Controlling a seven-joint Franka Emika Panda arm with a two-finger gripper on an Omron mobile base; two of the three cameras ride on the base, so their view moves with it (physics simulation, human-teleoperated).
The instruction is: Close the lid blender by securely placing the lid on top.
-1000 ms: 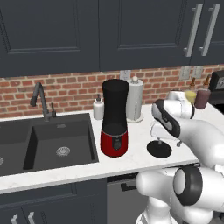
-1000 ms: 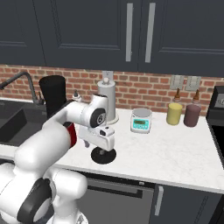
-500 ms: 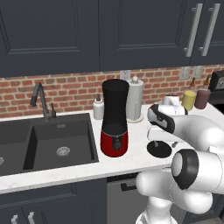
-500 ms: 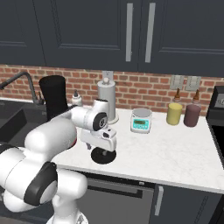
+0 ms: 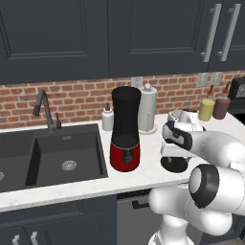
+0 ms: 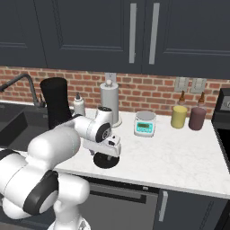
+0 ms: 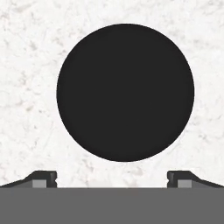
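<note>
Hand view is showing the gripper (image 7: pixel 112 179) hovering straight above the lid (image 7: pixel 125 92), fingers spread wide, probably lining up a grasp; the lid is lying flat on the counter (image 5: pixel 148 143), right of the blender (image 5: pixel 125 129).

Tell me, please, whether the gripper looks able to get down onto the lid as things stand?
Probably yes: the gripper hangs open right above the lid, which lies flat on bare counter, with nothing between them.
</note>
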